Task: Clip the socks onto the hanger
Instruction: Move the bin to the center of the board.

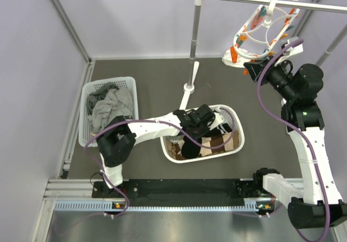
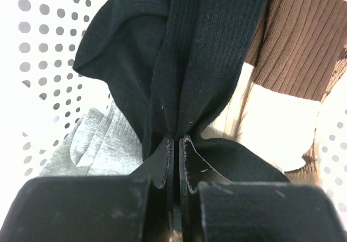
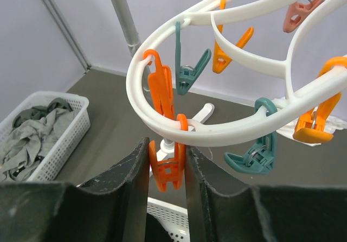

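Left hand (image 2: 176, 144) is pinched shut on the black sock (image 2: 200, 46) (only a thin fold), so lifting could pull it free. Right hand (image 3: 167, 150) squeezes an orange peg (image 3: 165, 174).

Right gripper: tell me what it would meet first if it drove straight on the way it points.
The right gripper has its jaws on an orange peg; straight on, it would likely press first into the hanger ring the peg hangs from, though depth is unclear.

Lilac walls (image 1: 135, 14); dark grey floor (image 1: 152, 84)
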Controlling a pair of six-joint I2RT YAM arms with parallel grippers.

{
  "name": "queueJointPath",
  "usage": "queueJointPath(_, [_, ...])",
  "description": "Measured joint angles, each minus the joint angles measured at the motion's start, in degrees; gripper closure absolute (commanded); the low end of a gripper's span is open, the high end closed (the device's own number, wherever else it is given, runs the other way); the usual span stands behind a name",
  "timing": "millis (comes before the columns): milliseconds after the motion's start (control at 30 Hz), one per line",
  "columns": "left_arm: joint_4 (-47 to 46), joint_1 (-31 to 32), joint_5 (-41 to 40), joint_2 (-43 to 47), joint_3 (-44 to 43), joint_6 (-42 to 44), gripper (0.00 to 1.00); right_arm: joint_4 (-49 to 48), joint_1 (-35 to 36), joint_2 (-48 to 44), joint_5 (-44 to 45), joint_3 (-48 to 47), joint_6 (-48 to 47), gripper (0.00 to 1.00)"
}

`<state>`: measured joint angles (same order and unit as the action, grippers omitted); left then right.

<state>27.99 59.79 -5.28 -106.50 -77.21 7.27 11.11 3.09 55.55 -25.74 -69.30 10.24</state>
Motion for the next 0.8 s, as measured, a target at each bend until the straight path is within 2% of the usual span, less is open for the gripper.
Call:
queueJointPath(100, [1.25, -0.07, -0.20, 1.40, 1.09, 0.26, 0.98, 0.02, 0.00, 0.00, 0.00, 0.00, -0.02, 0.88])
queueJointPath(200, [2.12, -0.09, -0.79, 2.54, 3.26, 0.28, 0.92, 0.09, 0.00, -0.09, 0.00, 0.00, -0.09, 0.88])
queueJointPath(400, [1.25, -0.50, -3.87, 2.93, 4.15, -1.29, 0.95, 0.37, 0.00, -0.50, 0.00, 0.00, -0.13, 0.88])
queueJointPath(567, [1.60, -1.25, -3.34, 2.93, 2.82, -1.51, 0.71, 0.50, 0.00, -0.70, 0.02, 0.00, -0.15, 0.87])
queueJointPath(600, [1.66, -1.31, -2.93, 2.93, 2.58, -1.36, 0.62, 0.52, 0.00, -0.72, 0.04, 0.00, -0.15, 0.87])
queueJointPath(700, [1.66, -1.36, -1.18, 2.93, 1.75, -1.68, 0.46, 0.66, -0.02, -0.76, 0.09, 0.00, -0.17, 0.87])
queueJointPath(800, [1.42, -1.36, 1.25, 2.93, -0.07, -2.58, 0.42, 0.92, 0.00, -0.76, 0.17, -0.11, -0.20, 0.87])
